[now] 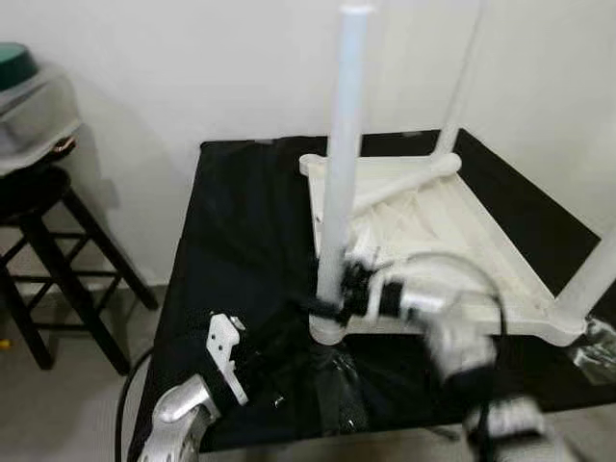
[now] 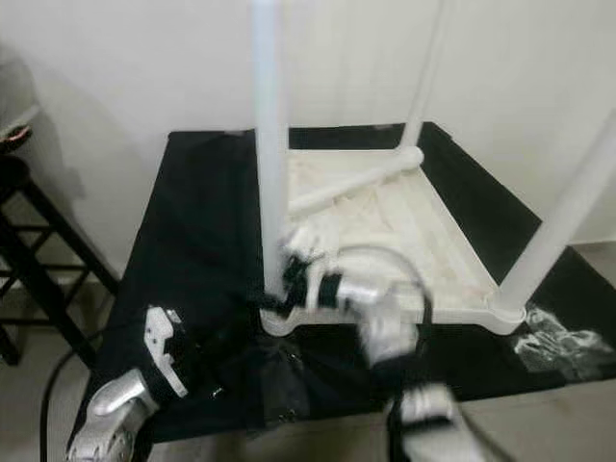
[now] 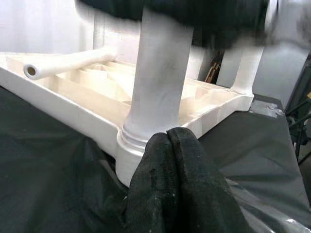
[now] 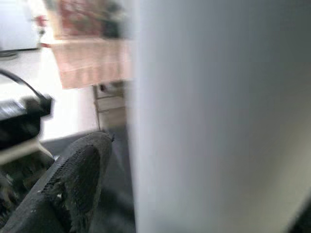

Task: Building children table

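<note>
Black-draped bench (image 1: 241, 221) against white wall, upturned white tabletop (image 1: 452, 241) on it.
Left gripper (image 3: 177, 141) fingers pressed together, empty, just before the near-corner socket; right gripper (image 1: 339, 289) open around upright leg (image 1: 339, 183) low: keep it plumb, twist home.

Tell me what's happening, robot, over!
Right pincer open around upright white plastic table leg, near its socket. Left pincer shut, empty, by that corner. Upside-down white plastic tabletop on black cloth. Loose leg lying inside.
</note>
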Controlling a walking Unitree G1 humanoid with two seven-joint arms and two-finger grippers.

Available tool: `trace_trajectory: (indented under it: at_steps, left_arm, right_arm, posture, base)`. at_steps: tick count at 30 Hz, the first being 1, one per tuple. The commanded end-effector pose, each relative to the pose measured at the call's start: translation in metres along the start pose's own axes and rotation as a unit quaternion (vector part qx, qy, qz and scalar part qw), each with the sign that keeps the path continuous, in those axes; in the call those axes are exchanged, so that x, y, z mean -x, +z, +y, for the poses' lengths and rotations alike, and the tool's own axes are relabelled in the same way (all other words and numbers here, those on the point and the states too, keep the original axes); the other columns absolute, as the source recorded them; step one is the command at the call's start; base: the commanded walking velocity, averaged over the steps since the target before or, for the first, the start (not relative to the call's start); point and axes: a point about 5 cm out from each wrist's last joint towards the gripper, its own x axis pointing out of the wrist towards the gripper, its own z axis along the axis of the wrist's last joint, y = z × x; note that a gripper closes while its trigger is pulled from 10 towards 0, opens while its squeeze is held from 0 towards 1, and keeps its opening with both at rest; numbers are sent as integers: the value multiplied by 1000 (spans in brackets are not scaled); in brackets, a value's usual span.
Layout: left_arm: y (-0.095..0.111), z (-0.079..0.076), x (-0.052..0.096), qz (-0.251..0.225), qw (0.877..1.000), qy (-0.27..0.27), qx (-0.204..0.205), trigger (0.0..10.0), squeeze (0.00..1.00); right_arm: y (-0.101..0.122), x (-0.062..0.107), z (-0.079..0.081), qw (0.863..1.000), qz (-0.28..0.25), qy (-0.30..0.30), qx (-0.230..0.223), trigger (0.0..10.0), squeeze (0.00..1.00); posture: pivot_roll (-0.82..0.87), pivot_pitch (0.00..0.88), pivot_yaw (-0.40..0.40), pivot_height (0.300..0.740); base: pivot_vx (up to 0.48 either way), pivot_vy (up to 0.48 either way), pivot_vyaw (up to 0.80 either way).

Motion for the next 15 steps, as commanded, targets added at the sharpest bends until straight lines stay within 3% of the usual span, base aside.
trace_trajectory:
  at_steps: [1, 5, 6, 12, 15]
  left_arm:
    - [-4, -1, 1, 10, 1000, 0, 1, 10000, 0]
    - [-4, -1, 1, 11, 1000, 0, 1, 10000, 0]
    - [-4, -1, 1, 12, 1000, 0, 0, 10000, 0]
    - [-5, -2, 1, 11, 1000, -2, 2, 10000, 0]
    - [-5, -2, 1, 10, 1000, -2, 3, 10000, 0]
  right_arm:
    - [-11, -9, -1, 999, 14, 9, -37, 10000, 0]
    - [-8, -12, -8, 999, 18, -3, -48, 10000, 0]
    - [-8, -12, -10, 998, 14, -6, -54, 0, 0]
    - [-10, -8, -13, 999, 0, 4, -55, 0, 0]
    - [-16, -5, -14, 999, -4, -25, -45, 0, 0]
  posture:
    - [91, 0, -27, 740]
    - [95, 0, -27, 740]
    - [97, 0, -27, 740]
    - [84, 0, -21, 740]
    - [84, 0, -23, 740]
  base:
    - [0, 0, 0]
    - [0, 0, 0]
    - [0, 0, 0]
    - [0, 0, 0]
    - [0, 0, 0]
